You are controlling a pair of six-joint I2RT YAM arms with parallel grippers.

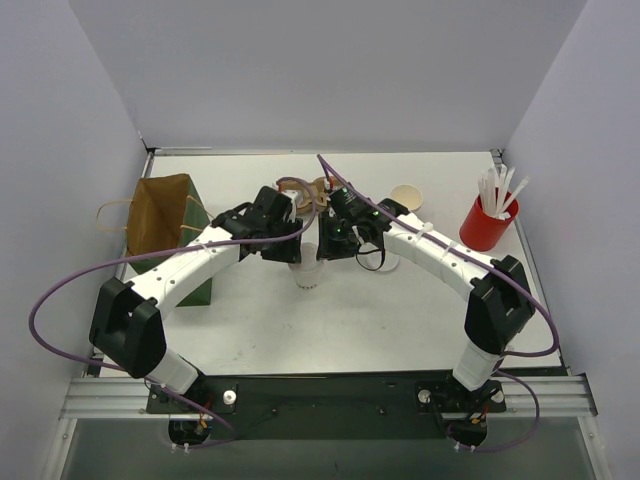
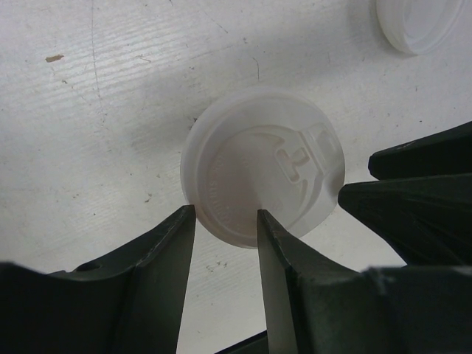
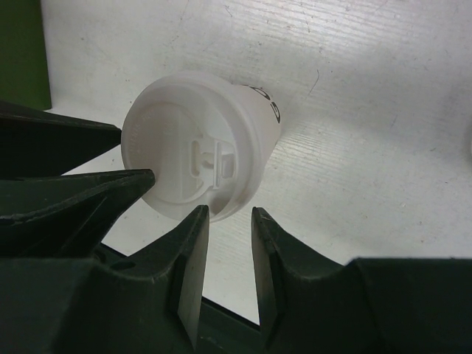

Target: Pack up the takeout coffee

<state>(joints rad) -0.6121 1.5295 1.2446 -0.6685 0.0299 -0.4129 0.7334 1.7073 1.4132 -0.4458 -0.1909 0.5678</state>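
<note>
One takeout coffee cup (image 1: 308, 276) stands upright near the table's middle, white with a round whitish lid (image 2: 262, 166) and dark print on its side (image 3: 269, 103). Both grippers hang just above it from opposite sides. My left gripper (image 2: 225, 214) is open, and the lid's near rim shows past the gap between its fingertips. My right gripper (image 3: 227, 214) is open by a narrow gap with nothing in it, just beside the lid's rim. In the right wrist view the left gripper's fingers (image 3: 81, 195) reach the lid's left edge. A second whitish lid (image 2: 420, 22) lies farther off.
A green paper bag (image 1: 160, 212), brown inside, stands open at the left. A red cup of white sticks (image 1: 486, 222) stands at the right. A brown pulp carrier (image 1: 308, 190) shows partly behind the grippers, and a pale round disc (image 1: 407, 196) lies beside it.
</note>
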